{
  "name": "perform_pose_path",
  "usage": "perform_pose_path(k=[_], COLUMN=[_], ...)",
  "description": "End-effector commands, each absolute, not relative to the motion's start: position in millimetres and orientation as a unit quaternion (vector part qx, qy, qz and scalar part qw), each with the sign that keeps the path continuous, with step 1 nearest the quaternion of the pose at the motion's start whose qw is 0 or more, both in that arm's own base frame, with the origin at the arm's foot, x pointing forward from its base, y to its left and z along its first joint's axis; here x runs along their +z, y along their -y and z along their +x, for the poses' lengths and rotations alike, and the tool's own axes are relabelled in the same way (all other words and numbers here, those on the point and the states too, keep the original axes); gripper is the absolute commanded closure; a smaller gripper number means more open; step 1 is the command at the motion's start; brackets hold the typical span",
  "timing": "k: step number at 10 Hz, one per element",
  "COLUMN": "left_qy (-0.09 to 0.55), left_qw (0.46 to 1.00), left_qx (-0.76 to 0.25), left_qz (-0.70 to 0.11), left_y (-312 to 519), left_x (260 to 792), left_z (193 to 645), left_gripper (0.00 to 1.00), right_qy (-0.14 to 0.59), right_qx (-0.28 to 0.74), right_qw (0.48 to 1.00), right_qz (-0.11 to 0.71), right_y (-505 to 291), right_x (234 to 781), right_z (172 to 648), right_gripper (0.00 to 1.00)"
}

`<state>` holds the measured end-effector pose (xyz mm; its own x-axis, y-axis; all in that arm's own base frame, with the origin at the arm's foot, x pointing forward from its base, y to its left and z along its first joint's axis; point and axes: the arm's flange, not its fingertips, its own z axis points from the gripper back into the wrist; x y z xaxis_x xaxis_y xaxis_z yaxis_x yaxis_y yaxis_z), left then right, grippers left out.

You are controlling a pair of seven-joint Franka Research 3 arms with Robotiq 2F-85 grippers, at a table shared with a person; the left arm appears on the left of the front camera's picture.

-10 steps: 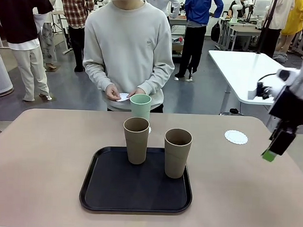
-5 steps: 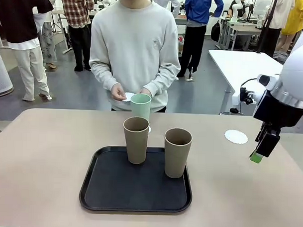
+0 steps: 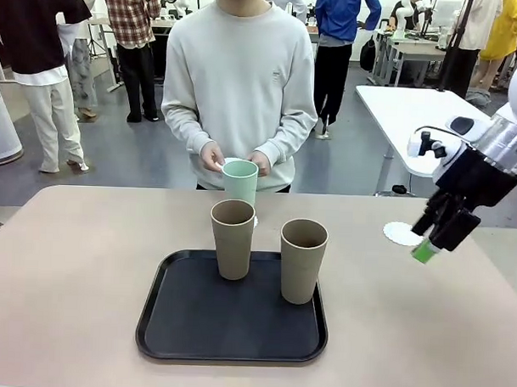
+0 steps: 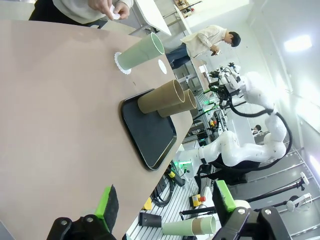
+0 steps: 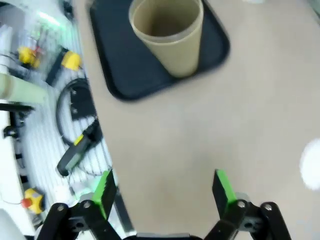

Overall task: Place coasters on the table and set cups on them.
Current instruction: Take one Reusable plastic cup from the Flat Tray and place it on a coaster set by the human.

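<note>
A pale mint cup (image 3: 239, 181) stands on a coaster (image 4: 121, 63) on the beige table (image 3: 69, 263), just in front of the person. The person's hands (image 3: 213, 157) hold another white coaster (image 4: 116, 11) behind that cup. Two tan cups (image 3: 232, 238) (image 3: 303, 260) stand upright on the black tray (image 3: 186, 327). One coaster (image 3: 400, 233) lies bare on the table at the right. My right gripper (image 3: 433, 241) hovers open just right of that coaster, holding nothing. In the right wrist view, a tan cup (image 5: 167, 35) sits ahead of the open right gripper (image 5: 164, 187). My left gripper (image 4: 165, 200) is open and holds nothing, off the table's edge.
The tray (image 4: 150, 132) takes up the middle of the near table. A glossy white table (image 3: 414, 114) stands behind at the right. Other people stand farther back. Bare tabletop lies to the left and right of the tray.
My right gripper has swung left, from the table's right edge to beside the bare coaster. The person has shifted slightly to the right and kept both hands behind the mint cup.
</note>
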<state>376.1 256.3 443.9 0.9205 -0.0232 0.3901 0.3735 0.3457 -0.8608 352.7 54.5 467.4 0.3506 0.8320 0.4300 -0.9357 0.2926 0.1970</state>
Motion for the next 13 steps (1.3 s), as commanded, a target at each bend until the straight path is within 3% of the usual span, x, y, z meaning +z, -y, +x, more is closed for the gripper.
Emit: perform_pose_path(k=[1,3,5,10,11,13], left_qy=[0.156,0.156,0.156,0.156,0.156,0.156], left_qw=[0.805,0.805,0.805,0.805,0.805,0.805], left_qx=[-0.125,-0.125,-0.125,-0.125,-0.125,-0.125], left_qz=[-0.559,-0.559,-0.559,-0.559,-0.559,-0.559], left_y=[-257.5,-257.5,-257.5,-257.5,-257.5,-257.5], left_x=[445.9,445.9,445.9,445.9,445.9,445.9], left_z=[374.8,374.8,374.8,374.8,374.8,374.8], left_gripper=[0.00,0.00,0.00,0.00,0.00,0.00], right_qy=[0.158,0.275,0.338,0.348,0.323,0.340], right_qx=[0.575,0.522,0.483,0.491,0.500,0.479], right_qw=[0.675,0.696,0.703,0.701,0.703,0.710], right_qz=[0.434,0.409,0.398,0.383,0.388,0.388], right_y=[-40.1,-30.2,-37.4,-34.1,-31.6,-31.3], right_x=[436.0,404.3,377.8,336.8,334.0,350.3], right_z=[387.7,391.3,383.1,367.0,368.2,391.0], right_gripper=[0.00,0.00,0.00,0.00,0.00,0.00])
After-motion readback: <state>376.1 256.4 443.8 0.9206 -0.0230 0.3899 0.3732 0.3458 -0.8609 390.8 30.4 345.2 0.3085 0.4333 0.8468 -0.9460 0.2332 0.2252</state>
